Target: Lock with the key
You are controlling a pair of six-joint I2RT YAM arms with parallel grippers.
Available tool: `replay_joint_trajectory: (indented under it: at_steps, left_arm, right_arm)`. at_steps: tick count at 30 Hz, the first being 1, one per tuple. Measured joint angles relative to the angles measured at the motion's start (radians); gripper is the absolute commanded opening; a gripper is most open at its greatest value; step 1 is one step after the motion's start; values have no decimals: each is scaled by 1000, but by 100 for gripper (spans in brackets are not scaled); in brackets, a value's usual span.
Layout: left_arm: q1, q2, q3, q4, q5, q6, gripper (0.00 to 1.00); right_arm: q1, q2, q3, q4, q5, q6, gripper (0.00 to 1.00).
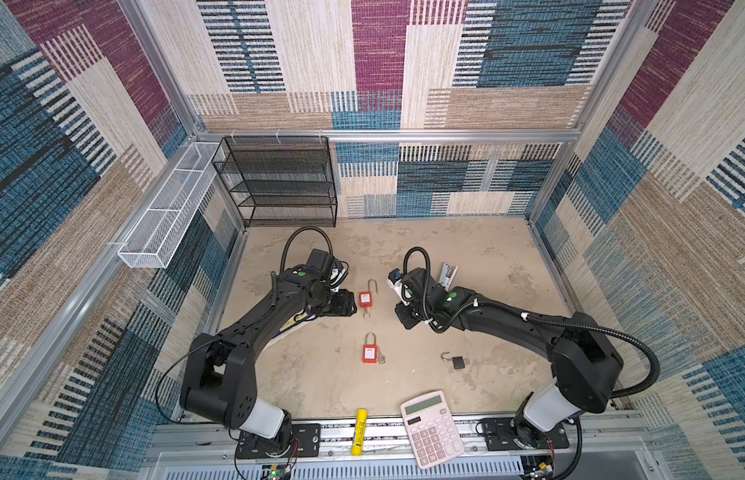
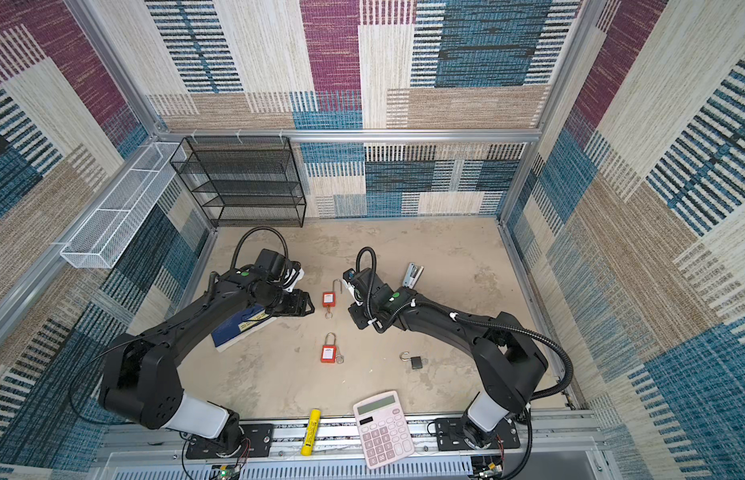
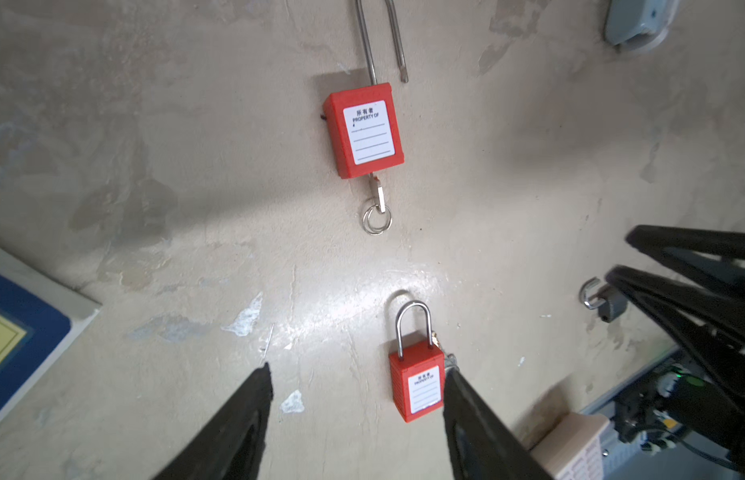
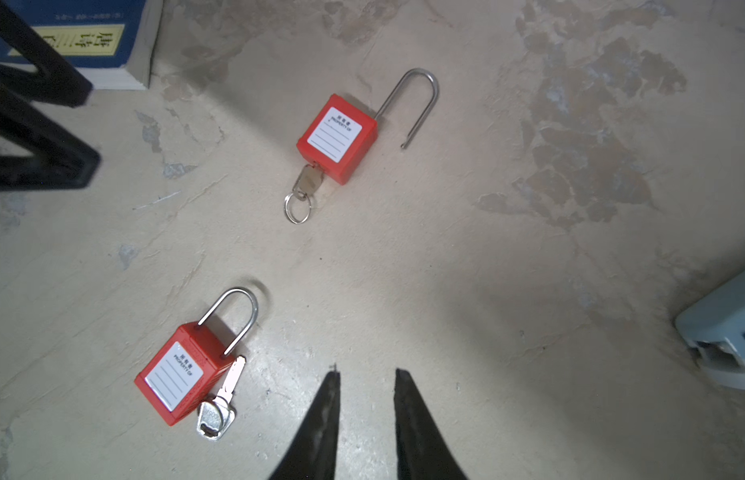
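Observation:
A red padlock lies mid-table with its long shackle swung open. A key on a ring sticks out of its base. A second red padlock with a closed shackle lies nearer the front, and a loose key lies beside it. My left gripper hovers open just left of the open padlock, holding nothing. My right gripper hangs to the right of it, its fingers a narrow gap apart and empty.
A small black padlock lies front right. Under my left arm there is a blue book. A stapler sits behind my right wrist. A pink calculator and yellow tube rest at the front edge. A black mesh rack stands at the back left.

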Motion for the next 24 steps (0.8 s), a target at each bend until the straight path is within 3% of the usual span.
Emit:
replay_joint_trajectory:
  at_steps: [7, 13, 24]
  left_arm:
    - [-14, 58, 38, 43, -54, -26, 69]
    - [4, 73, 62, 52, -48, -32, 69]
    - [97, 12, 56, 45, -18, -32, 69]
  right_arm:
    - [-20, 49, -5, 70, -73, 132, 57]
    - [-13, 203, 95, 98, -101, 191, 60]
    - [12, 414, 291, 134, -52, 209, 67]
